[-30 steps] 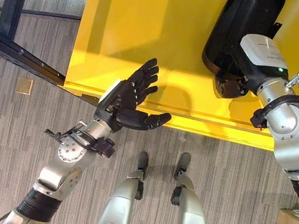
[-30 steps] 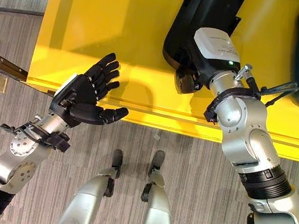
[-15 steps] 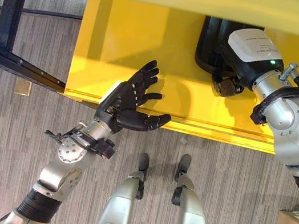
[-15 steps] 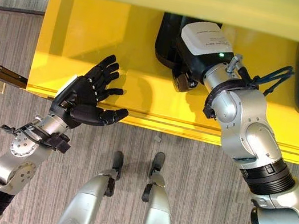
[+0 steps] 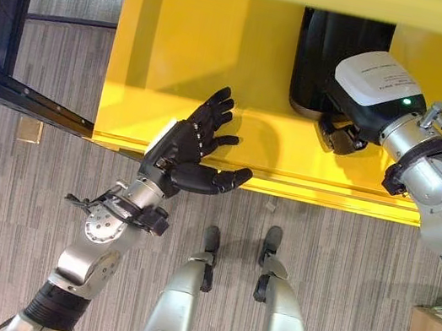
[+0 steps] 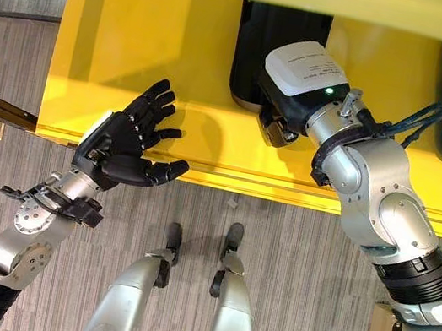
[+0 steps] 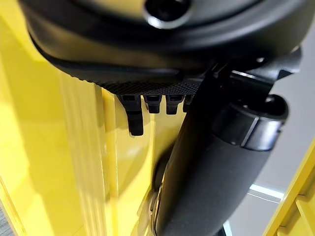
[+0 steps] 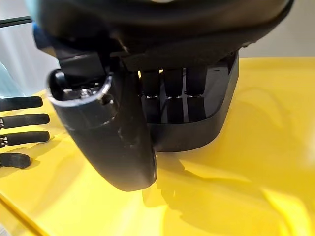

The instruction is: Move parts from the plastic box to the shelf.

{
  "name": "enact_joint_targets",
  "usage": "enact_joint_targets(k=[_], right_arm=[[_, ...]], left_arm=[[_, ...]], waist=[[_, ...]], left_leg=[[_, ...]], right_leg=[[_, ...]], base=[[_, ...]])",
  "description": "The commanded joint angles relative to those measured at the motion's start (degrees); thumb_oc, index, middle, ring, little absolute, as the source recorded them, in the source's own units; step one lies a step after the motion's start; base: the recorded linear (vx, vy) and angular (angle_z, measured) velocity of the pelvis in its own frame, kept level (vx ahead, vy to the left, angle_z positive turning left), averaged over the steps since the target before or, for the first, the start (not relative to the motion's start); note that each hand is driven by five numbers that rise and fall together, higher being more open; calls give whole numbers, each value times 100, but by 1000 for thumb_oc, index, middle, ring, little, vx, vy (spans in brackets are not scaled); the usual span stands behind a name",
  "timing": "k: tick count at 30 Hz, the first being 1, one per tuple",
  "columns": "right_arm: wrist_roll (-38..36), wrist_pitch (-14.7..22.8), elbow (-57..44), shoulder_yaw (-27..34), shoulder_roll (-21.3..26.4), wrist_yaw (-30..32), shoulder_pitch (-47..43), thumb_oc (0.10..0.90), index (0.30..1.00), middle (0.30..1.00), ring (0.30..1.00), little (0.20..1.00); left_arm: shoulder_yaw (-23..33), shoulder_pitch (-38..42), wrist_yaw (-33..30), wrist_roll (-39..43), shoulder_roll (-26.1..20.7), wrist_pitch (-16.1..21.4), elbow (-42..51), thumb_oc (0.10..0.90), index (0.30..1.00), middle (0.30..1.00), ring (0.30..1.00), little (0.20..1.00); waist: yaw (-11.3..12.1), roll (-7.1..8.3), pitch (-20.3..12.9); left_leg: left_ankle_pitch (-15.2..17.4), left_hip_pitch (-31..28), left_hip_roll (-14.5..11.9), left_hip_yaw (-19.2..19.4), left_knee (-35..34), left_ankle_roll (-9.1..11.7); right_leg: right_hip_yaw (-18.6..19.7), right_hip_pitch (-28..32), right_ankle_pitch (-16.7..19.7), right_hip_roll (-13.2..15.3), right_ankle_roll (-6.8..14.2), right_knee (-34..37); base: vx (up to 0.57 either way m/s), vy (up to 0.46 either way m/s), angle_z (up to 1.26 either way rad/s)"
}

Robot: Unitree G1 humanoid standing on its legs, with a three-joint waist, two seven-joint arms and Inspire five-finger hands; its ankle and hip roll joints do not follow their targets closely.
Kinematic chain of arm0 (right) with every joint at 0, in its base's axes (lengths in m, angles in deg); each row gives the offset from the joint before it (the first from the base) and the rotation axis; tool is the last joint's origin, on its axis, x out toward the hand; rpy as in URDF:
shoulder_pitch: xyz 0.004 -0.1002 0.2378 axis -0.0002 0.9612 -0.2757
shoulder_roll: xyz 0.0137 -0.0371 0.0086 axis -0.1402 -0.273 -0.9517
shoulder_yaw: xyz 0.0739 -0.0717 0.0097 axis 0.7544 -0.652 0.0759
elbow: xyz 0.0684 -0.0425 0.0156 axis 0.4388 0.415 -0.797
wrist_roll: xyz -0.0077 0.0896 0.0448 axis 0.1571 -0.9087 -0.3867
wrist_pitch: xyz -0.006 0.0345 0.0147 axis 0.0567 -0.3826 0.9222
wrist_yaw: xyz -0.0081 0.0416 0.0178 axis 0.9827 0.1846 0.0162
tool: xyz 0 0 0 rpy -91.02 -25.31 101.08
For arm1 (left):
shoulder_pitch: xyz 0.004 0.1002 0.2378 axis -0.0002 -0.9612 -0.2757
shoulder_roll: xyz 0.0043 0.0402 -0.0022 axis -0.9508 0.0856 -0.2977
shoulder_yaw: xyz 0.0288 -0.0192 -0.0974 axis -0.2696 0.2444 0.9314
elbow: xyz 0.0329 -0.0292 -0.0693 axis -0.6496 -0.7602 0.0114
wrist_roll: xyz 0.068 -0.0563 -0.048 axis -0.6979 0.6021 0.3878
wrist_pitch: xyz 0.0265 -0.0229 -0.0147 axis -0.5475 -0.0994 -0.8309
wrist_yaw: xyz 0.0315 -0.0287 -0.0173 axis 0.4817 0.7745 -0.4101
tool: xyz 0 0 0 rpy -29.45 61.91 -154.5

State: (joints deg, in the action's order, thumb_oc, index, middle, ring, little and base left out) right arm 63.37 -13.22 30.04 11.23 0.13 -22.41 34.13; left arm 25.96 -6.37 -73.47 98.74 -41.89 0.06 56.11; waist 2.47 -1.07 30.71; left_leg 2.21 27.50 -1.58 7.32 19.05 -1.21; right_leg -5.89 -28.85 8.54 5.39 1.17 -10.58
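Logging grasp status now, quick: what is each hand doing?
Left hand: open, fingers spread, holding nothing, above the yellow shelf's front edge.
Right hand: fingers reach onto the black part on the shelf; grip closed on it.

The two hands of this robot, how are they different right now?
The left hand is spread open with nothing in it, at the front edge of the yellow shelf; the right hand reaches further in, its fingers against a black part standing there. Both are dark, on silver-grey arms.
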Motion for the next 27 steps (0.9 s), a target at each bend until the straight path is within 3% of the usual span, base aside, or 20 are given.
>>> enact_joint_targets(k=[1, 12, 27], right_arm=[[-22, 74, -414, 36, 254, 109, -90, 400, 300, 300, 300, 300], [125, 55, -417, 163, 224, 123, -27, 400, 300, 300, 300, 300], [21, 133, -539, 426, 521, 77, 354, 400, 300, 300, 300, 300]], left_arm=[[-84, -251, 112, 150, -231, 117, 555, 900, 1000, 1000, 1000, 1000], [-79, -203, 99, 198, -260, 77, 540, 900, 1000, 1000, 1000, 1000], [29, -401, 213, 242, -359, 134, 560, 900, 1000, 1000, 1000, 1000]], waist=[[-89, -72, -92], [-172, -108, -92], [-203, -85, -92]], left_leg=[[-394, -88, -121, -10, -453, 203], [-334, -33, -142, 24, -356, 224], [-322, 12, -147, 21, -333, 226]], right_leg=[[-60, 109, -1215, 0, 178, -1164], [-23, 34, -1274, -6, 153, -1244], [-10, -16, -1276, -13, 149, -1270]], base=[[0, 0, 0], [-2, -3, -2], [0, 0, 0]])
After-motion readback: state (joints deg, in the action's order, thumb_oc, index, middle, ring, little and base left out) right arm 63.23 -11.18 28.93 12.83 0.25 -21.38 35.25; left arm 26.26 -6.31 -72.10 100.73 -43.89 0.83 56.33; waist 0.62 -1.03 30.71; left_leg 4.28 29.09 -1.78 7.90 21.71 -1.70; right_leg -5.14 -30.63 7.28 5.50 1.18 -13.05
